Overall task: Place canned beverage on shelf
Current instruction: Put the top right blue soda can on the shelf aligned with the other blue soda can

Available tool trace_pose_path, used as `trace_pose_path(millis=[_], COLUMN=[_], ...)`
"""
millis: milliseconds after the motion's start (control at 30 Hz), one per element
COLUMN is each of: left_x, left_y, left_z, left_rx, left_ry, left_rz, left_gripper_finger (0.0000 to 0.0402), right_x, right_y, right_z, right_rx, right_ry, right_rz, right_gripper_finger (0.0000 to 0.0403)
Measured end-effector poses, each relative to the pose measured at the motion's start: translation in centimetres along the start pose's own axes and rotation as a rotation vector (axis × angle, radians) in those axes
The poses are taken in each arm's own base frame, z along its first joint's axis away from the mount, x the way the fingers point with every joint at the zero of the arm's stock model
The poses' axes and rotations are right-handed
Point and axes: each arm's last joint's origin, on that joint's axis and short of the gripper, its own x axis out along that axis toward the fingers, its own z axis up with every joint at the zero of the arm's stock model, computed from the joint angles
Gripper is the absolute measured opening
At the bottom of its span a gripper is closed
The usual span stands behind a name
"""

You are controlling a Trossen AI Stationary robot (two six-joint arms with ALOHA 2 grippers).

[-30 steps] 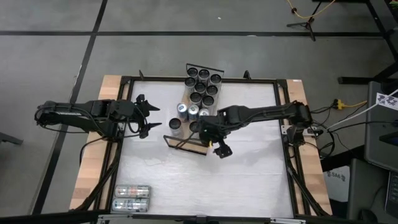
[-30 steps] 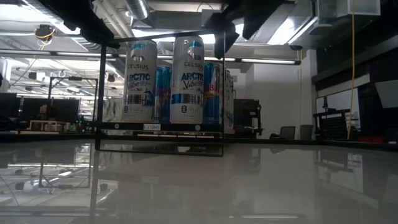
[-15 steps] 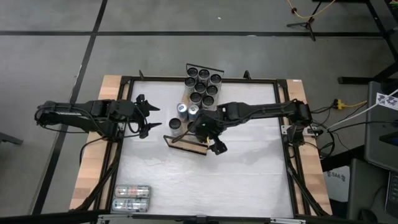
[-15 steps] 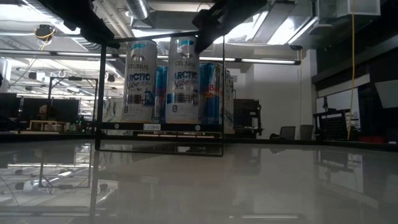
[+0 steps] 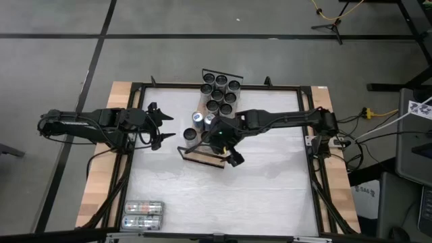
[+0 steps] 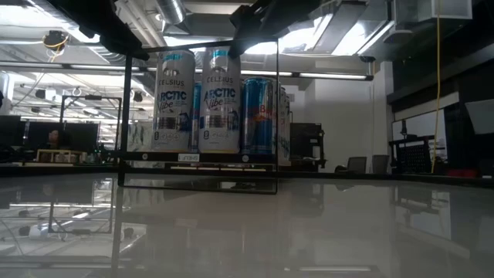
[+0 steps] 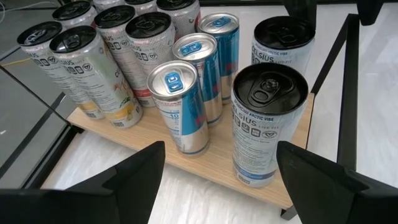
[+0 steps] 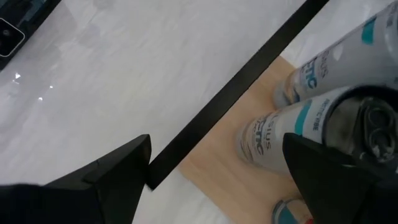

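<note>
Judging the white Celsius can (image 7: 268,127) first: it stands upright on the shelf (image 5: 202,159) near its railed end, centre of the high frame, tight among its neighbours. I expect it rigid, fairly heavy if full, slick-walled and top-heavy; the mid-body is where I'd grip it. My right gripper (image 5: 219,138) hangs above that end, jaws spread, clasping nothing that I can see. My left gripper (image 5: 162,128) waits at centre-left beside the shelf, jaws apart and empty.

High cam looked straight down on whole table. Low cam sat at tabletop level, facing shelf (image 6: 199,158) end-on. Both wrist cams viewed close; all shared the cans (image 7: 186,99).
</note>
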Motion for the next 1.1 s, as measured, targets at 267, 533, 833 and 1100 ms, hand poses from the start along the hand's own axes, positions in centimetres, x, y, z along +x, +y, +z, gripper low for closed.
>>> trace_pose_path(millis=[267, 533, 833, 1100], left_x=[0.0, 0.0, -0.1, -0.7], left_y=[0.0, 0.0, -0.8, -2.4], left_z=[0.0, 0.0, 0.4, 0.3], left_rx=[0.0, -0.001, -0.143, -0.316], left_ry=[0.0, -0.001, -0.015, 0.074], left_rz=[-0.001, -0.001, -0.277, -0.522], left_gripper_finger=[0.0302, 0.0302, 0.0302, 0.0302], right_x=[0.8, 0.6, -1.2, -4.4], right_y=[-0.4, -0.4, 0.2, 2.0], right_z=[0.1, 0.2, 0.9, 1.7], right_rx=[-0.014, -0.034, -0.009, 0.033], right_ry=[-0.021, -0.019, -0.001, 0.017], right_rz=[0.007, 0.005, -0.007, -0.004], right_gripper_finger=[0.0358, 0.0358, 0.0358, 0.0358])
